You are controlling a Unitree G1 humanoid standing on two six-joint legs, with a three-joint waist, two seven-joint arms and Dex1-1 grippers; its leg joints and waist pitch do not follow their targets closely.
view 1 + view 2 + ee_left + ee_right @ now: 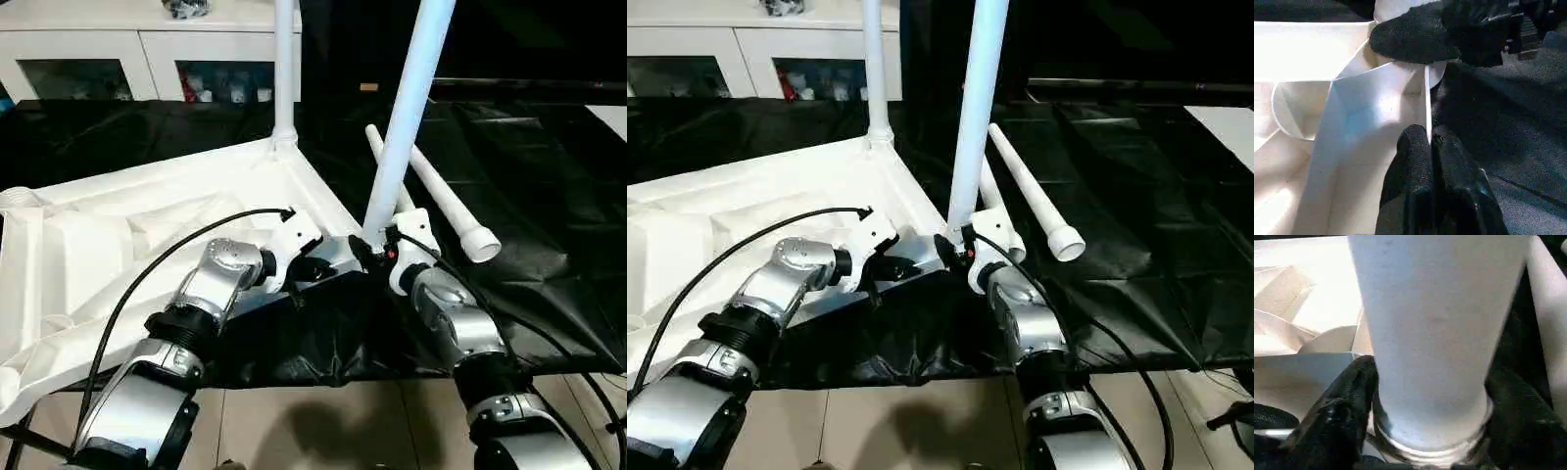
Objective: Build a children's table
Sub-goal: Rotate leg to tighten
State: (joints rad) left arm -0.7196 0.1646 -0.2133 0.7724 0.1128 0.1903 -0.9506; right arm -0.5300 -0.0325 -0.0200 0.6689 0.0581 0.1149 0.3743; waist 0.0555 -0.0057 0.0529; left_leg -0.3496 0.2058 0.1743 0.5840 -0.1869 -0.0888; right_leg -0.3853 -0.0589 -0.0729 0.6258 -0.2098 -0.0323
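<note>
The white tabletop (118, 225) lies upside down on black cloth, its ribbed underside facing up. One white leg (284, 69) stands upright in the far corner socket. At the near right corner my right gripper (377, 250) is shut on the base of a second leg (407, 117), which leans to the right. In the right wrist view black fingers (1347, 396) flank that leg (1435, 333). My left gripper (1431, 142) is shut on the tabletop's thin rim (1426, 98) just beside that corner.
Two loose white legs (446, 201) lie on the black cloth (549, 196) right of the tabletop. A white cabinet with glass doors (147, 49) stands behind. Bare floor shows beyond the cloth's front edge.
</note>
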